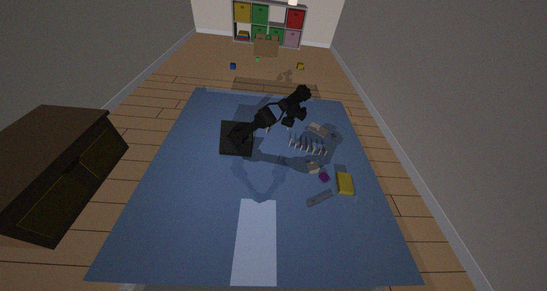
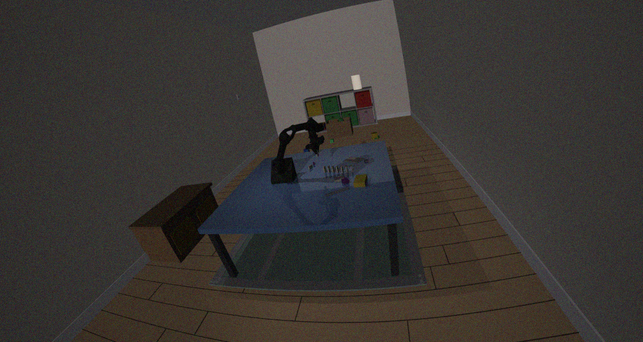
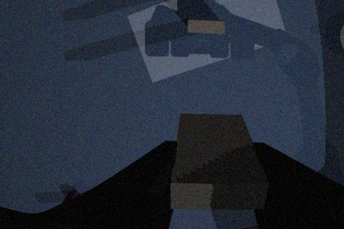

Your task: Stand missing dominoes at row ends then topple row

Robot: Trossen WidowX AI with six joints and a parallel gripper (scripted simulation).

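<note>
A row of several standing tan dominoes (image 1: 307, 145) (image 2: 336, 171) runs across the middle right of the blue table (image 1: 183, 213) (image 2: 270, 205). My gripper (image 1: 286, 124) (image 2: 316, 151) (image 3: 213, 154) is shut on a brown domino (image 3: 211, 153) and holds it well above the table, behind and to the left of the row's left end. A small lone tan piece (image 1: 268, 129) (image 2: 311, 162) stands on the table under the arm, apart from the row. Two pale cards lie flat, one (image 1: 318, 128) behind the row and one (image 1: 313, 167) in front of it.
A purple cube (image 1: 324, 177), a yellow block (image 1: 344, 183) (image 2: 359, 181) and a grey bar (image 1: 319, 198) lie in front of the row. The arm's black base (image 1: 236, 138) (image 2: 282, 171) stands left of the row. A pale strip (image 1: 254, 239) marks the table's near edge.
</note>
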